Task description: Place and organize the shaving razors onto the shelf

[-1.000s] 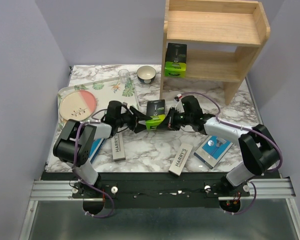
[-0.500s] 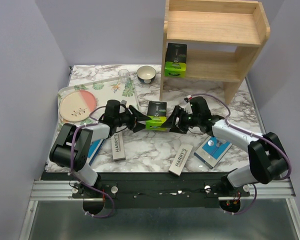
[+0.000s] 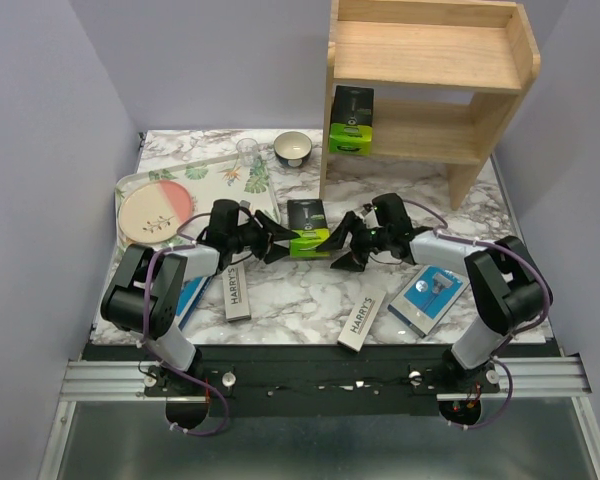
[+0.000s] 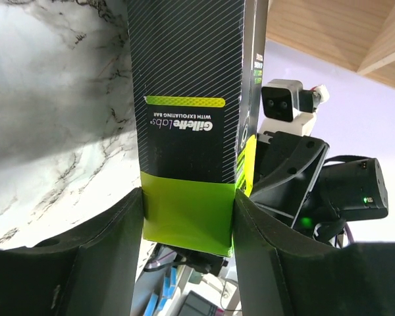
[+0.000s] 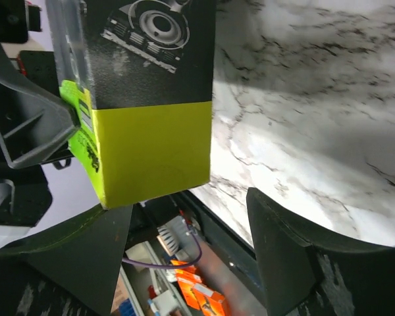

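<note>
1. The left gripper (image 3: 283,243) is clamped on the lime-green end of a black razor box (image 3: 308,222), in front of the shelf (image 3: 435,55), near its left side panel.
2. The right gripper (image 3: 344,250) is just beside this box, with its jaws apart and not closed on it.
3. A second black box (image 3: 351,118) stands on the lower tier of the shelf.

From above, the left arm (image 3: 150,285) covers most of one blue-and-white razor pack (image 3: 188,298), and the shelf (image 3: 430,55) runs off the top edge. In both wrist views the black box (image 4: 184,99) is cut off at the top, and its small side print is unreadable.
</note>
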### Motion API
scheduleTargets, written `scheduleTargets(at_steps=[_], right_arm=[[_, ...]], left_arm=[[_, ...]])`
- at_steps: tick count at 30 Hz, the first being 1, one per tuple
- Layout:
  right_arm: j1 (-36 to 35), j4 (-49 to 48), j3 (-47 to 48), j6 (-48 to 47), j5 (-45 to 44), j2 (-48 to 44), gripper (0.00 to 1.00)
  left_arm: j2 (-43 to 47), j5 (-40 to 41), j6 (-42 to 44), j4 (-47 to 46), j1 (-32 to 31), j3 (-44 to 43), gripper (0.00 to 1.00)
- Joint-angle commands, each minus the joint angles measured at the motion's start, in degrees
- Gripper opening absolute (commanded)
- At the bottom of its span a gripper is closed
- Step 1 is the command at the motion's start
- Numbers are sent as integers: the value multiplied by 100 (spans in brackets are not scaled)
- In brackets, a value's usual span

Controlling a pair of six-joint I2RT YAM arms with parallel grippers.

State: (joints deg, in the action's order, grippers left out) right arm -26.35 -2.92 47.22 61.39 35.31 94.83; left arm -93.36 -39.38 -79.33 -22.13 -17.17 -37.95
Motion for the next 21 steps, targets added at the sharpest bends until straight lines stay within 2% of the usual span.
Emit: scheduleTargets(at_steps=[1, 12, 16, 21], right_arm=[[24, -499, 393, 453, 336, 168, 77], [104, -253, 332, 506, 345, 9, 77], [112, -349, 296, 611, 240, 264, 79], [104, -420, 700, 638, 231, 694, 79]], left_arm=[[11, -281, -30, -222, -32, -63, 36], [-94, -281, -82, -204, -32, -151, 36], [-68, -325, -118, -265, -50, -186, 37], [-7, -308, -127, -222, -59, -81, 38]])
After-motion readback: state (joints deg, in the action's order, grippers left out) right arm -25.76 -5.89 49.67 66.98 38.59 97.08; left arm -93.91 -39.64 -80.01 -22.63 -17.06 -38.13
